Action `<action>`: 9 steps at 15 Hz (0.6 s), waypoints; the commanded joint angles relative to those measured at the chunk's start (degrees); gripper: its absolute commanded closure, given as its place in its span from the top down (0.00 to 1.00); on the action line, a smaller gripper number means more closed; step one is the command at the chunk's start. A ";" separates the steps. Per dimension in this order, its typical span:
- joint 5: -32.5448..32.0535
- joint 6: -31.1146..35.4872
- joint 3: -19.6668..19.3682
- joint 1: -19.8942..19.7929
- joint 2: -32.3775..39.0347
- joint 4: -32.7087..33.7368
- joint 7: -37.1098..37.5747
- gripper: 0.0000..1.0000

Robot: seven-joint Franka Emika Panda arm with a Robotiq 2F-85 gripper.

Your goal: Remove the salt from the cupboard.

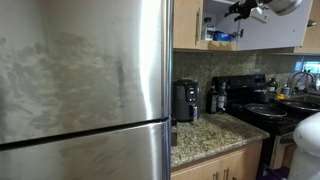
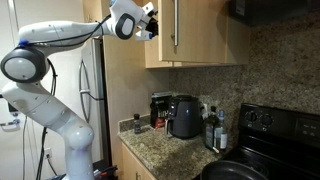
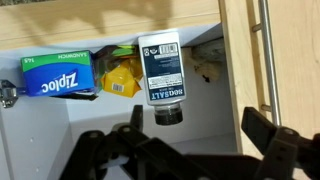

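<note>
In the wrist view, which looks upside down, the salt [image 3: 161, 70] is a whitish cylinder with a dark label and a dark cap, standing on a white shelf inside the cupboard [image 3: 240, 60]. My gripper [image 3: 200, 130] is open and empty, with its two dark fingers just in front of the salt and not touching it. The salt lies closer to the left finger. In both exterior views the gripper [image 1: 240, 10] [image 2: 150, 22] is up at the open cupboard [image 1: 190, 25] [image 2: 195, 35]. The salt can be made out only in the first.
A blue Ziploc box [image 3: 58, 77] and a yellow item [image 3: 122, 78] sit beside the salt. The tan door with a metal handle [image 3: 264, 50] is on the right. Below are the fridge [image 1: 80, 90], the black air fryer [image 1: 185, 100] [image 2: 183, 115], the granite counter [image 1: 210, 138] and the stove [image 1: 265, 105].
</note>
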 commanded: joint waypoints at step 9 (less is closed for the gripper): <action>0.91 12.20 -0.54 -1.11 13.30 9.41 1.73 1.00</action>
